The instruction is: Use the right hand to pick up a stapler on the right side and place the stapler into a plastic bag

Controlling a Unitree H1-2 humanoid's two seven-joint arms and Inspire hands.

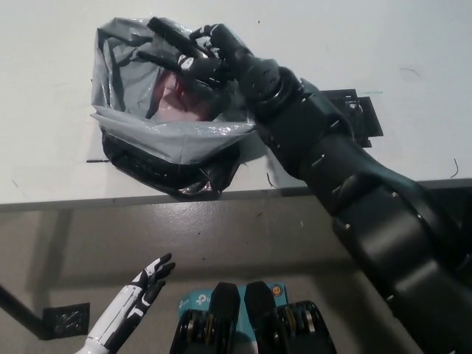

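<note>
A grey plastic bag (158, 122) lies open on the white table, with something pink (171, 94) inside it. My black right hand (214, 57) hovers over the bag's open mouth, shut on a black stapler (168, 32) that sticks out to the left above the opening. The stapler is dark against the hand, so its outline is hard to separate from the fingers. My white left hand (144, 284) rests low at the lower left, below the table's edge, with its fingers apart and nothing in them.
A black square mat (358, 112) lies on the table to the right of the bag, partly hidden by my right arm. The table's front edge (221, 198) runs across the middle of the picture. A small black square (66, 318) lies on the floor.
</note>
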